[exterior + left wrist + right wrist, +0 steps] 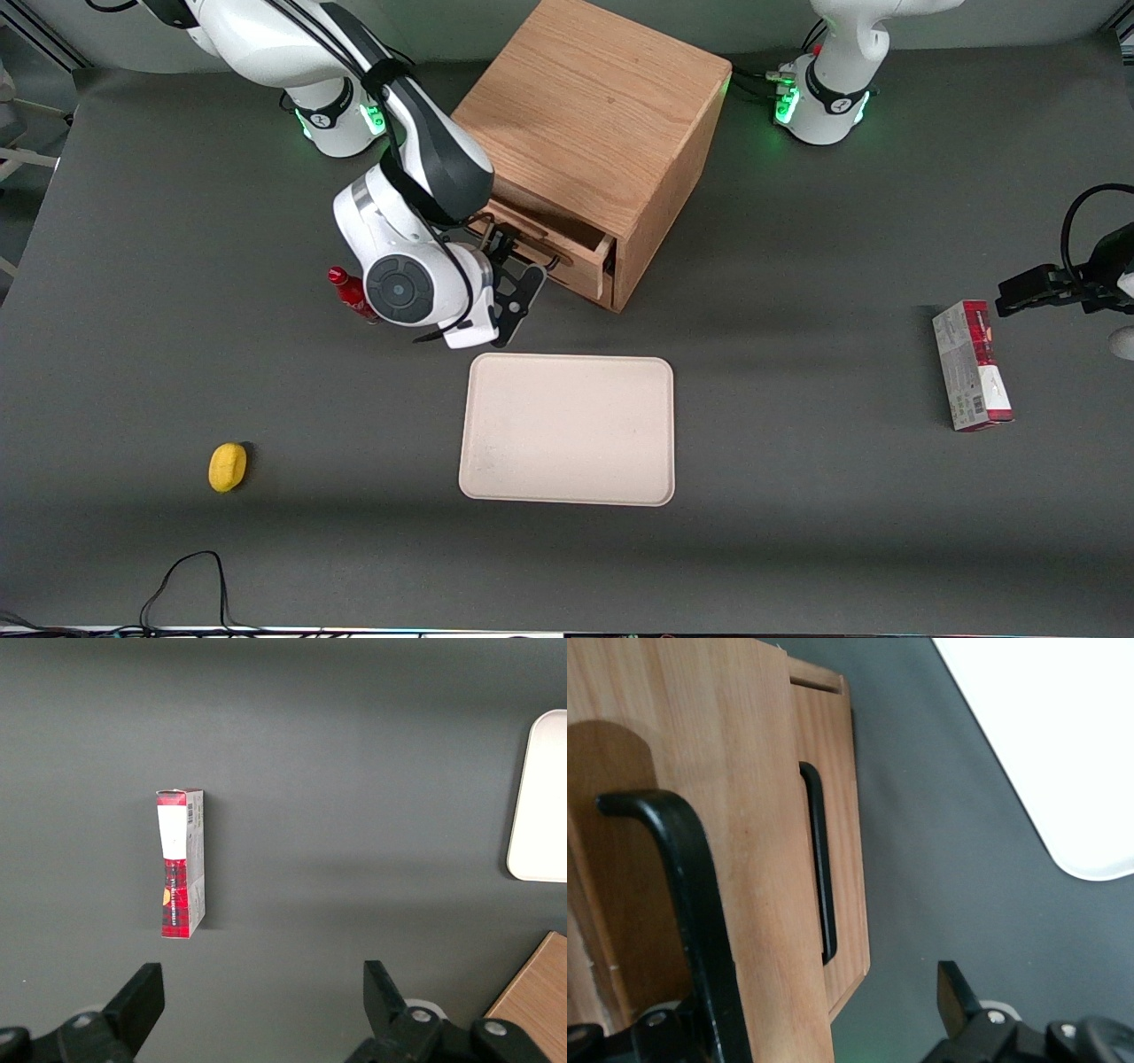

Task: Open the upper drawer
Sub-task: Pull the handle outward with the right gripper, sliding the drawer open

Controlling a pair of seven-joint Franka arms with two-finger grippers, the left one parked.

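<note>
While the oak cabinet (602,115) stands at the far middle of the dark table (797,532), its upper drawer (574,246) sits pulled partway out of the front, so that its light wood side wall shows at the cabinet's corner. The gripper (514,263) is right in front of that drawer, at its long black wire handle (682,895). In the right wrist view the fingers (950,983) are spread wide apart; the handle runs through the gap close to one of them, and nothing is pinched. Just beneath, the lower drawer (849,815) lies flush in the cabinet, its own black handle (820,868) untouched. A pale tray (567,430) lies nearer the front camera than the cabinet. A red bottle (348,291) stands just beside the working arm's wrist, a small yellow object (228,467) lies nearer the camera toward the working arm's end, and a red and grey box (972,365) lies toward the parked arm's end.
</note>
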